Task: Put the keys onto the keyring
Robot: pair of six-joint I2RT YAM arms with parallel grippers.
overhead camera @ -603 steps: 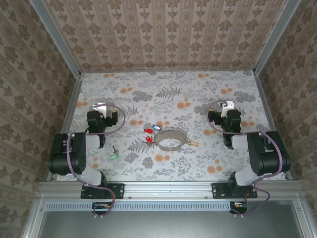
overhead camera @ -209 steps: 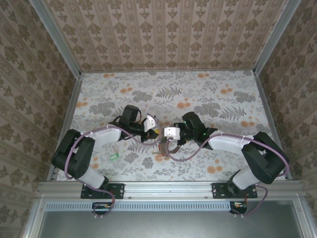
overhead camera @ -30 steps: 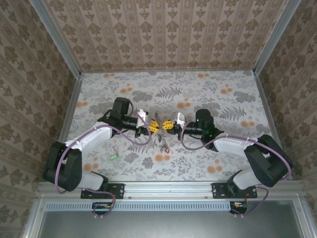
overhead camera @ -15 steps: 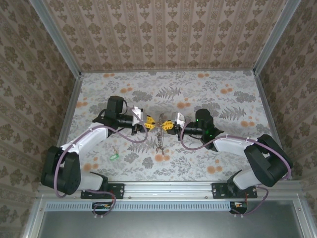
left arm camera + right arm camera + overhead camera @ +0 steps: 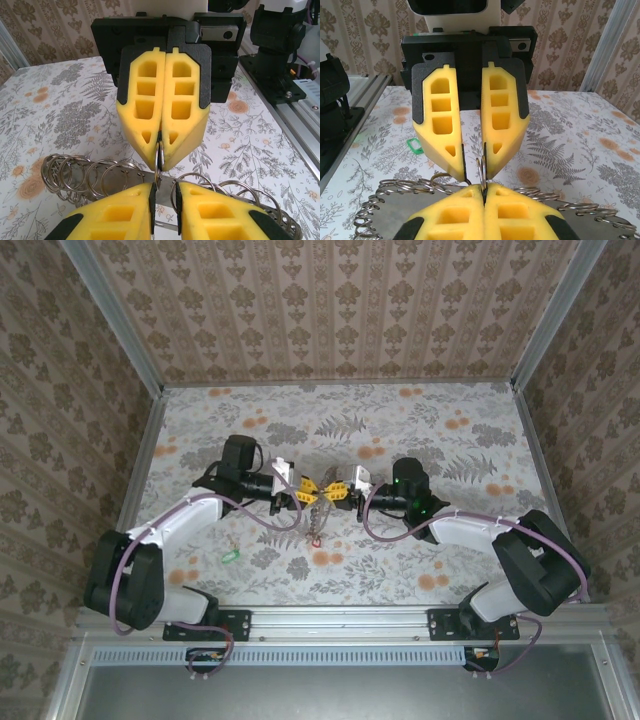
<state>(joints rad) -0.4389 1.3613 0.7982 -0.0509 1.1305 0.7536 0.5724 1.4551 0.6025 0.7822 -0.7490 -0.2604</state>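
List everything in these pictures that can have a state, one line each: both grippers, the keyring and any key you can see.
left gripper: open, fingers slightly apart.
right gripper: shut on the keyring.
keyring: lifted, hanging between the grippers.
green key: lying loose, away from the keyring.
red key: at the keyring's lower end; whether threaded, cannot tell.

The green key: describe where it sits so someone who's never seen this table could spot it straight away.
On the floral table, look to the near left part, beside the left arm. The green key lies flat on the cloth there, alone. It is bright green and by itself, well apart from the keyring held up between the left gripper and right gripper at mid-table.
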